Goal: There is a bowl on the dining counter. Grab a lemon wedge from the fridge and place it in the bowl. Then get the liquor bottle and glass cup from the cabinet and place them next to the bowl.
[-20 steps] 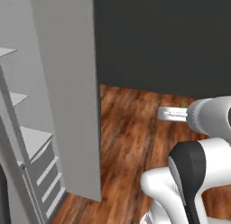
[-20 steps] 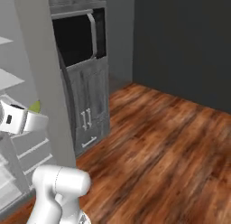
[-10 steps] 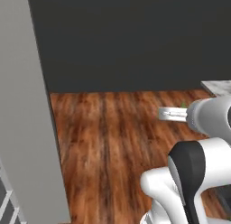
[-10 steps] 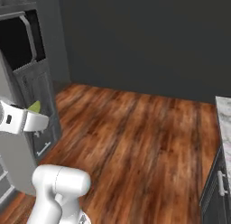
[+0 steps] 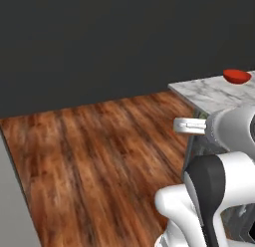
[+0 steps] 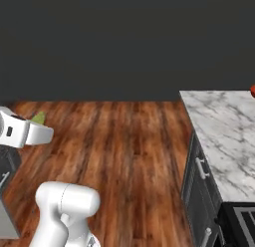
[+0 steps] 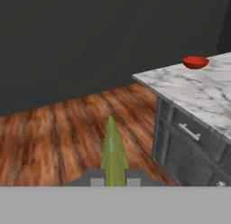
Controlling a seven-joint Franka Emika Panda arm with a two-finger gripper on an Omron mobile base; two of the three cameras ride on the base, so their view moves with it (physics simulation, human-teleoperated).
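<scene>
Stretching ahead and right of the gripper [image 7: 115, 179], the dining counter [image 7: 198, 94] carries the bowl [image 7: 196, 62] at its far end; the jaws are pinched nearly closed on the lemon wedge [image 7: 113, 151].

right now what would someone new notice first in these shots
The yellow-green lemon wedge, pinched upright in the shut gripper at the bottom of the hand view, over the wood floor. Next comes the red bowl, far off on the white marble dining counter at the right, bright against the dark wall.
</scene>
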